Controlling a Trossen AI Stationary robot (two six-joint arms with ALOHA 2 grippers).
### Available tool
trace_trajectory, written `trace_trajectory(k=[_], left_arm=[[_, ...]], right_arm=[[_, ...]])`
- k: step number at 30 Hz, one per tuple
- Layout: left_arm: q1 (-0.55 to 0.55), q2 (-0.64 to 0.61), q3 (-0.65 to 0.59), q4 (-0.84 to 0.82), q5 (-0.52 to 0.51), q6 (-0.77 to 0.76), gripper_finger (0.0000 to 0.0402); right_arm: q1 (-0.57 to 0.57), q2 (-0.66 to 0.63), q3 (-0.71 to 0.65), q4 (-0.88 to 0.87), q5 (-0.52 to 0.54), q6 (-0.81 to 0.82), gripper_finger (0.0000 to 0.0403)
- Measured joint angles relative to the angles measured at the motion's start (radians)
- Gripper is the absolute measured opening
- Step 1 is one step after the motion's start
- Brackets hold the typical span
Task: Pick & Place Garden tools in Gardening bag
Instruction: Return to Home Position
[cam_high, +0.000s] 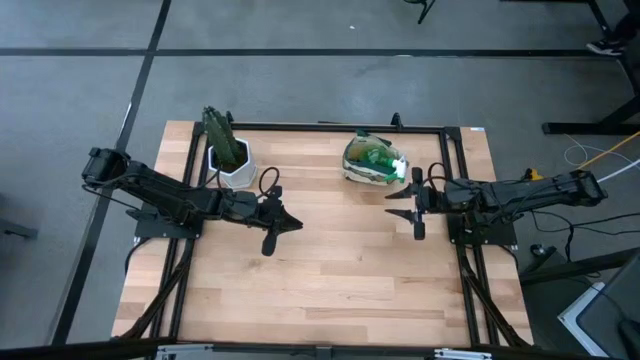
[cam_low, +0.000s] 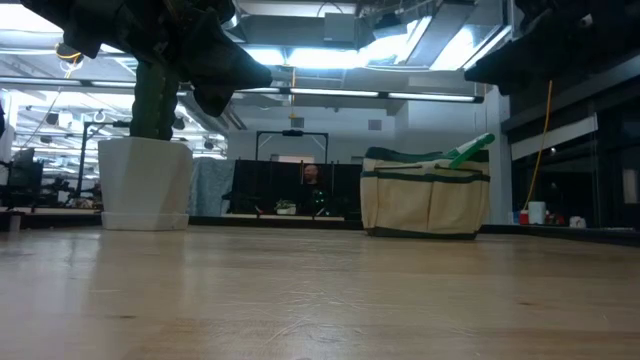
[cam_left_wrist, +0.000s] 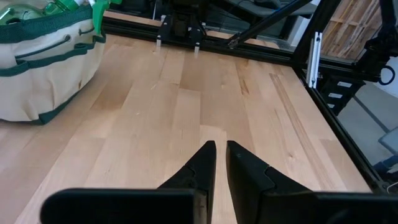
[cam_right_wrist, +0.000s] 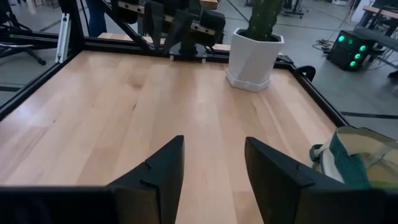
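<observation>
Left tool hovers over the bench at mid-left, fingers nearly together, empty. Right tool hovers at mid-right, fingers apart, empty. Farther back, the gardening bag stands upright, with a green-and-white bottle protruding from it. The cactus pot stands at far left.
</observation>
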Motion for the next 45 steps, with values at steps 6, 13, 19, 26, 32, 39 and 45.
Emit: trace_trajectory(k=[6, 13, 19, 26, 32, 39, 45], left_arm=[[0.0, 0.0, 0.0, 0.0, 0.0, 0.0, 0.0031], [0.0, 0.0, 0.0, 0.0, 0.0, 0.0, 0.0031], [0.0, 0.0, 0.0, 0.0, 0.0, 0.0, 0.0031], [0.0, 0.0, 0.0, 0.0, 0.0, 0.0, 0.0031], [0.0, 0.0, 0.0, 0.0, 0.0, 0.0, 0.0031], [0.0, 0.0, 0.0, 0.0, 0.0, 0.0, 0.0031], [0.0, 0.0, 0.0, 0.0, 0.0, 0.0, 0.0031]], right_arm=[[0.0, 0.0, 0.0, 0.0, 0.0, -0.034, 0.017], [0.0, 0.001, 0.0, 0.015, 0.0, -0.068, 0.017], [0.0, 0.001, 0.0, 0.01, 0.0, -0.068, 0.017], [0.0, 0.001, 0.0, 0.008, 0.0, -0.068, 0.017], [0.0, 0.001, 0.0, 0.008, 0.0, -0.069, 0.017], [0.0, 0.001, 0.0, 0.008, 0.0, -0.069, 0.017], [0.0, 0.001, 0.0, 0.008, 0.0, -0.069, 0.017]])
